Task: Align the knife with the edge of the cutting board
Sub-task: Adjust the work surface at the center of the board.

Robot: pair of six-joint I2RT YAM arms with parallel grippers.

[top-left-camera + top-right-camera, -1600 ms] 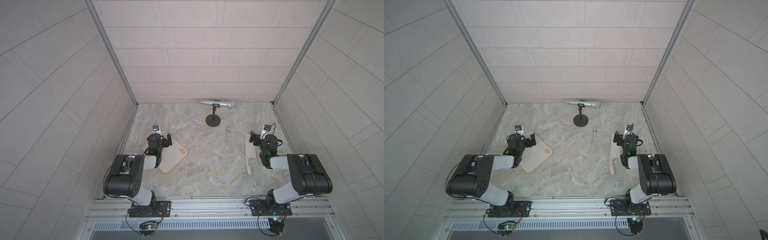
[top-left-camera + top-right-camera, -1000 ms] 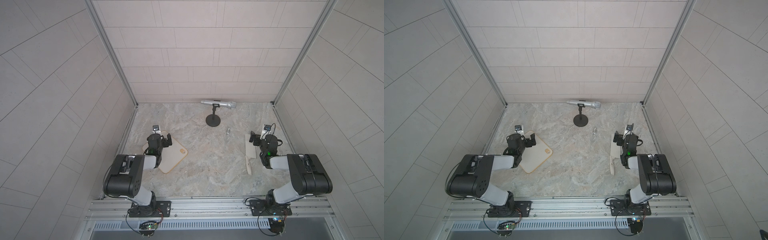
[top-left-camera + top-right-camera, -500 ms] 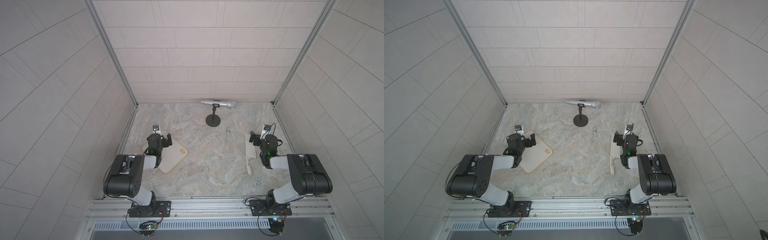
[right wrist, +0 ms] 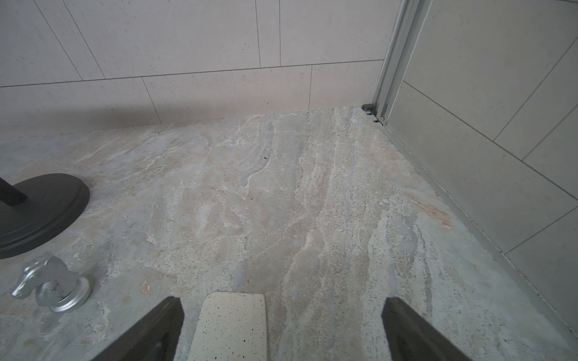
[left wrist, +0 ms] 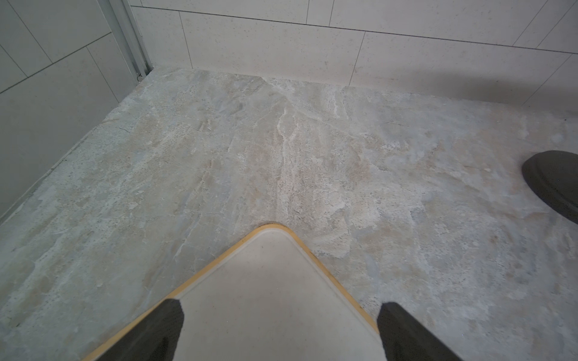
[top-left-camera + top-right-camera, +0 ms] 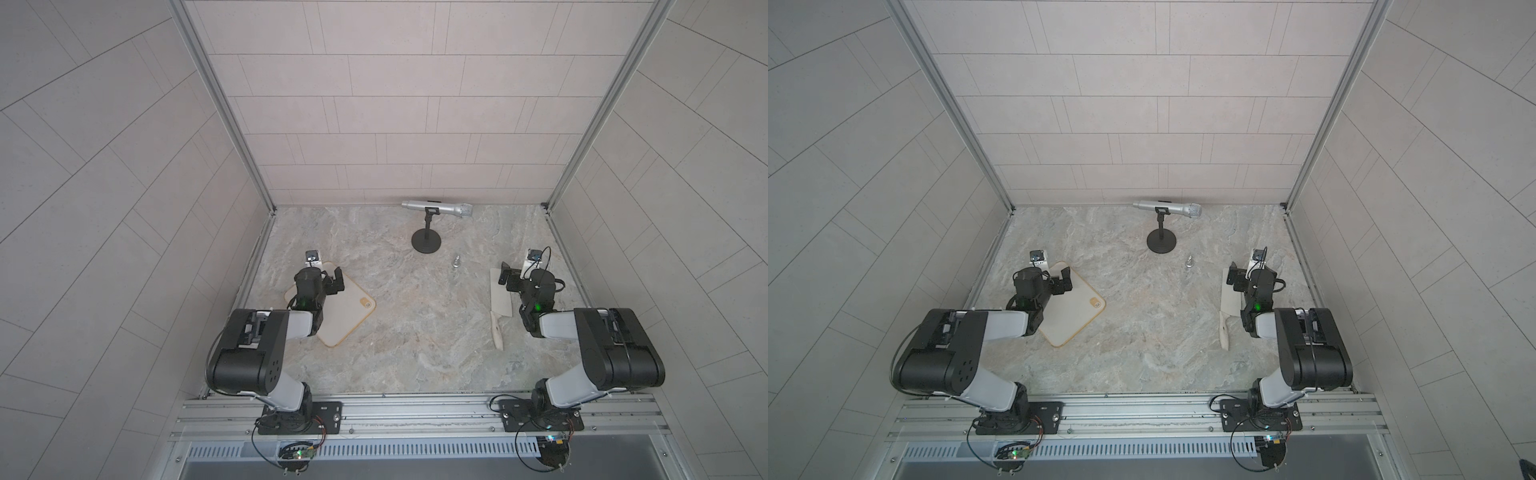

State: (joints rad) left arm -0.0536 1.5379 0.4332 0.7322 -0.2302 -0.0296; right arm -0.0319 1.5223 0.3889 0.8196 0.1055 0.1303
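A: Where's the knife?
B: The knife (image 6: 500, 296) lies flat at about 3 o'clock on the marble tabletop (image 6: 415, 332), pale blade toward 12, beige handle toward 6. It shows so in both top views.
A: And what's over it?
B: The right gripper (image 4: 283, 304) hangs over the 12 o'clock end of the blade, fingers spread wide. The wrist view shows the speckled blade tip between them, nearer one finger; neither finger grips it.
A: The cutting board?
B: The cutting board (image 6: 347, 313) sits well apart, at about 9 o'clock, turned like a diamond, its holed corner pointing to 3. No edge of it is near the knife.
A: The other arm?
B: The left gripper (image 5: 280, 309) is above the board's 12 o'clock corner, fingers apart, one on either side of that corner. Whether they touch the board I cannot tell.
A: Anything else?
B: A silver microphone (image 6: 436, 208) on a black round stand (image 6: 427, 243) at 12 o'clock, and a small silver metal piece (image 6: 456, 262) between the stand and the knife, at about 1 o'clock
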